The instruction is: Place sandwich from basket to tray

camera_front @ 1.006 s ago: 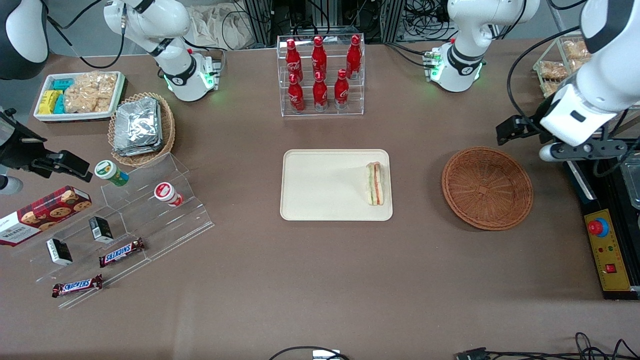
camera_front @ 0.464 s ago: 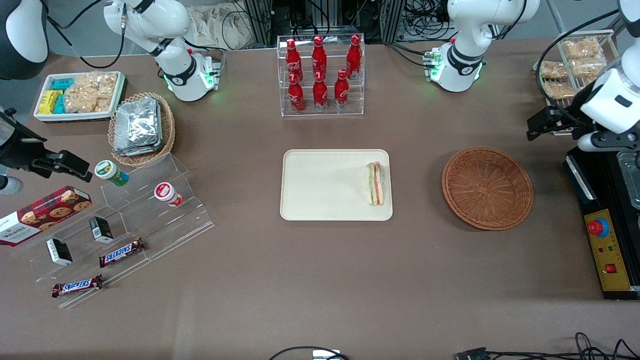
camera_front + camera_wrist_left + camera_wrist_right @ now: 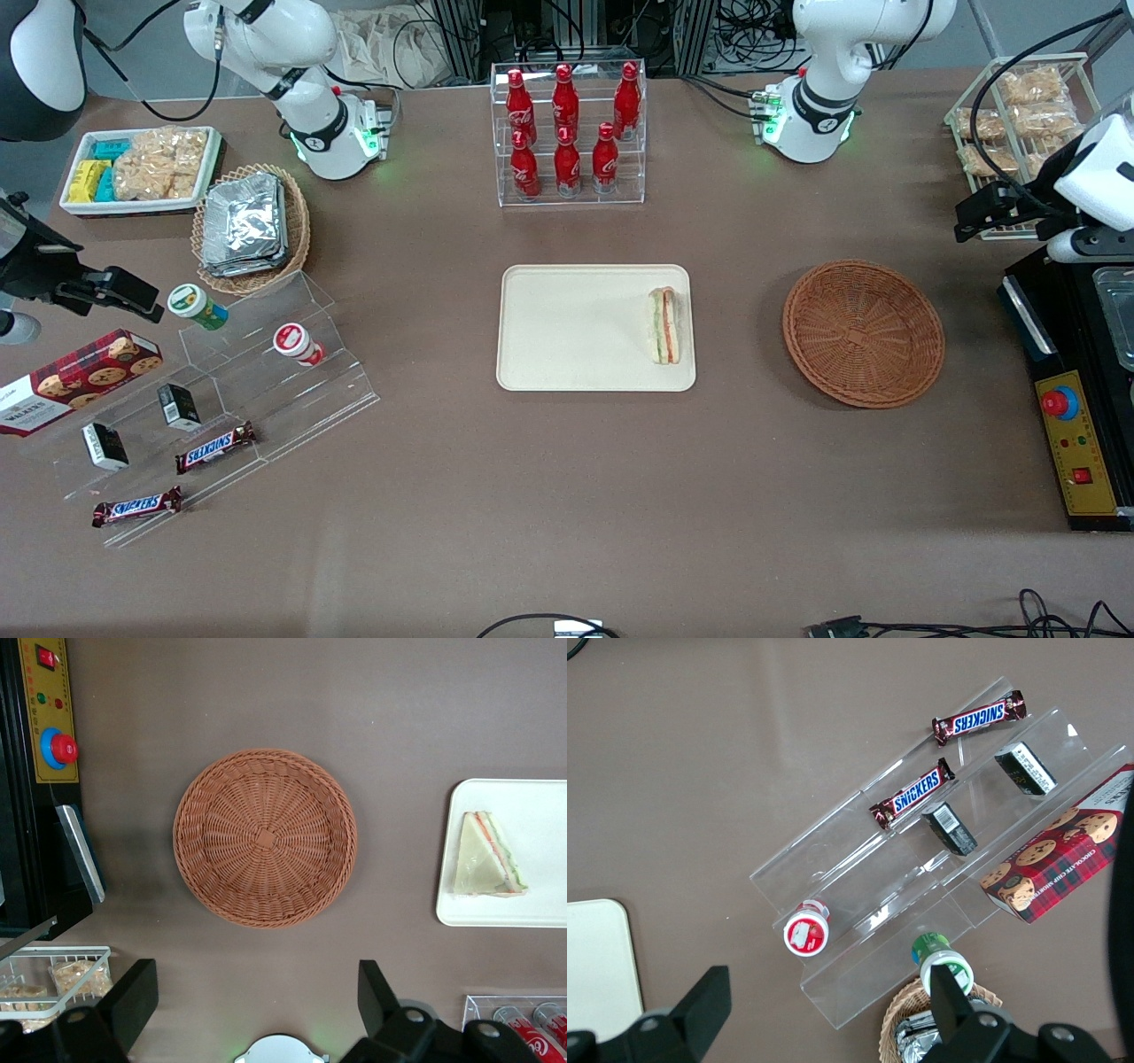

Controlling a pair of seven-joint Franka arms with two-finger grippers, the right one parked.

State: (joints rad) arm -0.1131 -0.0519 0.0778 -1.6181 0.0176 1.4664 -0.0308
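The sandwich [image 3: 664, 325] [image 3: 486, 857], a white triangular wedge with green, red and pink layers, lies on the cream tray [image 3: 576, 337] [image 3: 532, 912] at the tray's edge nearest the basket. The reddish-brown wicker basket [image 3: 862, 332] [image 3: 265, 836] holds nothing. My gripper [image 3: 992, 213] [image 3: 257, 997] hangs high at the working arm's end of the table, farther from the front camera than the basket and off to its side. Its fingers [image 3: 133, 992] stand wide apart, open, with only bare table between them.
A black control box [image 3: 1072, 443] with a red button sits at the working arm's end. A wire rack of snack bags [image 3: 1010, 115] stands near my gripper. A clear rack of red bottles [image 3: 567, 133] is farther from the front camera than the tray. Snack displays lie toward the parked arm's end.
My gripper has drawn away from the basket toward the working arm's end of the table and risen. The sandwich, tray and basket have not moved.
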